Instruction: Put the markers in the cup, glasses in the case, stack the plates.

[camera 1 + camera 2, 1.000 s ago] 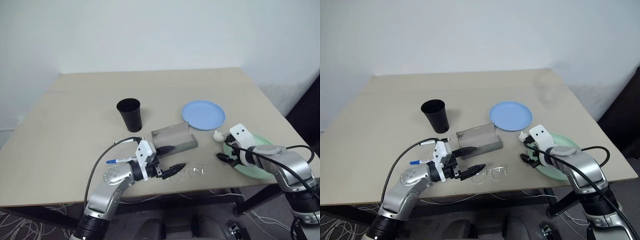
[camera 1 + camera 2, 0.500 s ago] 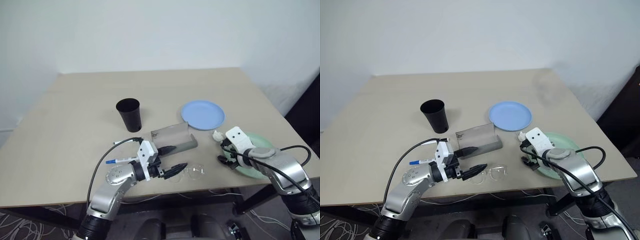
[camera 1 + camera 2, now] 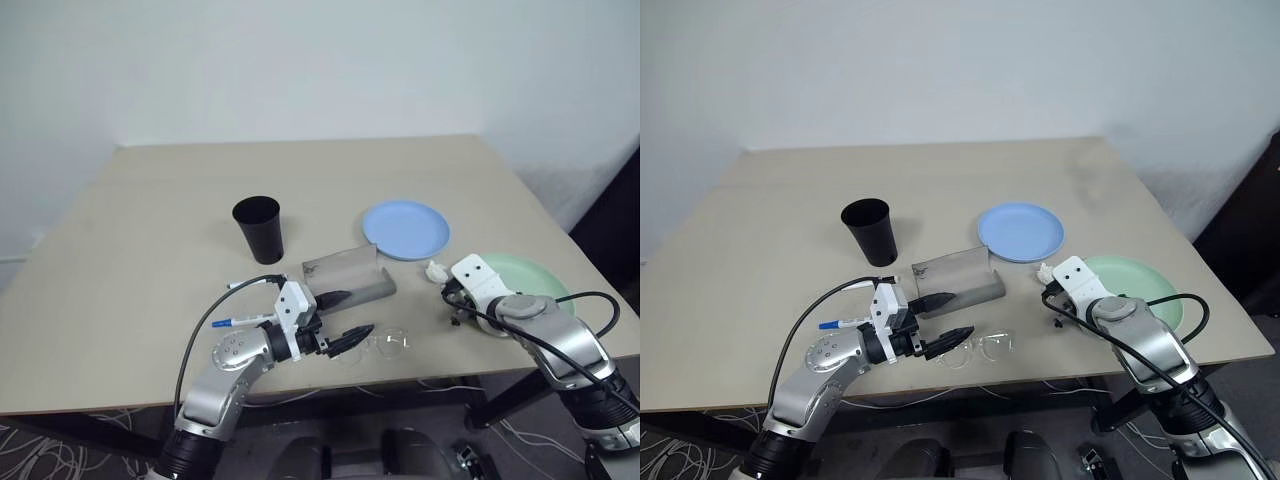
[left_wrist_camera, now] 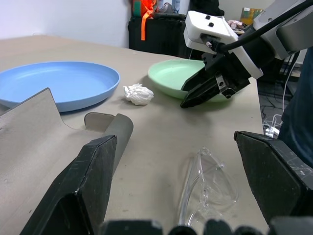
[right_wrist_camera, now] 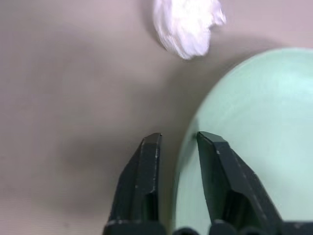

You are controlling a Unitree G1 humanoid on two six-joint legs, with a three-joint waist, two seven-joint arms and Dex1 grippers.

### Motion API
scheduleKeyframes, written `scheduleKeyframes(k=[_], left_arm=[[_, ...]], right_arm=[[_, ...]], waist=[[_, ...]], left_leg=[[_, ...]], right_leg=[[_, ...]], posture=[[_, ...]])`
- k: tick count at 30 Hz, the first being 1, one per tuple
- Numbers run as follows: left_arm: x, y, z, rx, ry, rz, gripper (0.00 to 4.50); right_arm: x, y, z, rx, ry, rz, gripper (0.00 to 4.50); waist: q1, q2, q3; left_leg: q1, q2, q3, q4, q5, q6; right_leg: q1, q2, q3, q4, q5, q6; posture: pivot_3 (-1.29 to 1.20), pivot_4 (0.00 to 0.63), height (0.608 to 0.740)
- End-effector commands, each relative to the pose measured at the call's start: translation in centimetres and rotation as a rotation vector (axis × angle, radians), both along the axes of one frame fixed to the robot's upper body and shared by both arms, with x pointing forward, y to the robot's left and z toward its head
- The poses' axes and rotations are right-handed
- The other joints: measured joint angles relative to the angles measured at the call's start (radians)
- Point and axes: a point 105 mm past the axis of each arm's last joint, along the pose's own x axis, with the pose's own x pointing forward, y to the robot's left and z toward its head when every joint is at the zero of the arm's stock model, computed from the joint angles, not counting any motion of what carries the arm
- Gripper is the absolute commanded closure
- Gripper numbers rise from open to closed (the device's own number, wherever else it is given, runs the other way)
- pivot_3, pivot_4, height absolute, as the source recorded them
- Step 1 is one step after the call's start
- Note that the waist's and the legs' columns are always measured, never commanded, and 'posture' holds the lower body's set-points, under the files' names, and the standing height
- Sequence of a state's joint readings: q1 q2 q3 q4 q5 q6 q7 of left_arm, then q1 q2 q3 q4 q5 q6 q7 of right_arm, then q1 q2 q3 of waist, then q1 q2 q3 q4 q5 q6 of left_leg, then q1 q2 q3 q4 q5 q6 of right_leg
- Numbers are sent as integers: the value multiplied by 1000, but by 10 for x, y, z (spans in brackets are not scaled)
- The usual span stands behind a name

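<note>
Right gripper [image 5: 178, 142]: jaws drawn narrow, pinching the near rim of the mint green round plastic plate [image 3: 525, 278], one finger inside the rim and one outside; the plate lies at the right edge of the frame in the left eye view. A crumpled white paper ball [image 3: 436, 269] lies just beside the plate's upper left rim.

Left gripper [image 3: 345, 320]: jaws wide, holding nothing, low centre of the frame, beside the clear-framed glasses [image 3: 385, 345] at the table's near edge.

The grey felt-like hinged case [image 3: 348, 275] stands open at centre. The light blue round plate [image 3: 406, 229] lies right of centre. The black tapered plastic cup [image 3: 259, 228] stands upright, left of centre. A white-barrelled, blue-tipped marker [image 3: 238, 321] lies lower left.
</note>
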State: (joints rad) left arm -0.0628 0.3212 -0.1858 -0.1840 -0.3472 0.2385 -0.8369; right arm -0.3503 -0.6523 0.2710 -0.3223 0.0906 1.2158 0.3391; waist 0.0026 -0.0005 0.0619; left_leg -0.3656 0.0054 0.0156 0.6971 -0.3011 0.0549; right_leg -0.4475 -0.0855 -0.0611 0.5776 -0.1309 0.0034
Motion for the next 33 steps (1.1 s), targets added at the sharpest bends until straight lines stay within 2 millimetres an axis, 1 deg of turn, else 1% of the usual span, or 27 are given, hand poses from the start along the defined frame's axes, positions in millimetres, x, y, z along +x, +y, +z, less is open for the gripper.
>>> scheduleKeyframes(k=[1,4,5,10,14,17,19,21,23,25,30,33], left_arm=[[3,-3,11,-4,-58,-7,416],[4,-2,11,-2,-60,-7,416],[4,-2,11,-2,-61,-6,416],[5,-2,11,1,-66,-4,416],[6,-2,12,3,-69,-1,416],[7,-1,12,7,-73,0,416],[8,0,13,10,-78,3,416],[11,1,14,15,-86,13,416],[13,3,15,17,-89,20,416],[15,4,16,19,-92,25,416],[20,7,18,28,-105,33,416],[22,8,20,30,-112,39,416]], right_arm=[[7,-7,6,-34,-49,-22,4484],[9,-11,7,-54,-69,-35,4484],[11,-14,7,-65,-78,-46,4484],[18,-21,9,-96,-130,-71,4484],[32,-20,21,-147,-244,-26,4484],[48,-14,40,-181,-374,50,4484],[58,-7,52,-168,-446,113,4484],[69,10,69,-117,-526,222,4484],[77,26,77,-50,-553,311,4484],[81,43,82,30,-556,401,4484],[98,79,86,68,-562,622,4484],[104,91,83,100,-543,685,4484]], waist=[[-4,-2,0],[-3,-1,0],[-3,-1,0],[-2,-1,0],[-2,-1,0],[-4,-1,0],[-4,0,1],[-4,0,1],[-4,0,1],[-4,0,1],[-4,1,1],[-4,1,1]], left_leg=[[0,1,1,0,0,0],[1,4,3,0,-1,-1],[1,4,3,0,-2,-3],[1,5,4,1,-2,-3],[0,4,3,1,-1,-2],[-1,4,3,0,-1,0],[-1,3,4,0,-2,1],[-1,3,4,0,-2,1],[-1,2,4,0,-2,1],[-1,2,4,0,-2,1],[0,3,4,0,-2,1],[0,2,4,0,-3,2]], right_leg=[[1,0,0,-1,0,0],[2,-1,-5,-5,0,0],[2,-1,-5,-5,0,0],[2,-1,-6,-5,0,0],[1,-1,-6,-5,0,0],[-1,0,-5,-3,0,0],[-1,1,-5,-3,0,0],[-1,1,-5,-3,0,0],[-1,2,-5,-3,1,0],[0,2,-5,-3,0,0],[2,2,-4,-2,1,0],[1,2,-2,-2,2,1]], posture=[[0,0,720],[0,0,720],[0,0,720],[0,0,720],[0,0,720],[0,0,720],[0,0,720],[0,0,720],[0,0,720],[0,0,720],[0,0,720],[0,0,720]])
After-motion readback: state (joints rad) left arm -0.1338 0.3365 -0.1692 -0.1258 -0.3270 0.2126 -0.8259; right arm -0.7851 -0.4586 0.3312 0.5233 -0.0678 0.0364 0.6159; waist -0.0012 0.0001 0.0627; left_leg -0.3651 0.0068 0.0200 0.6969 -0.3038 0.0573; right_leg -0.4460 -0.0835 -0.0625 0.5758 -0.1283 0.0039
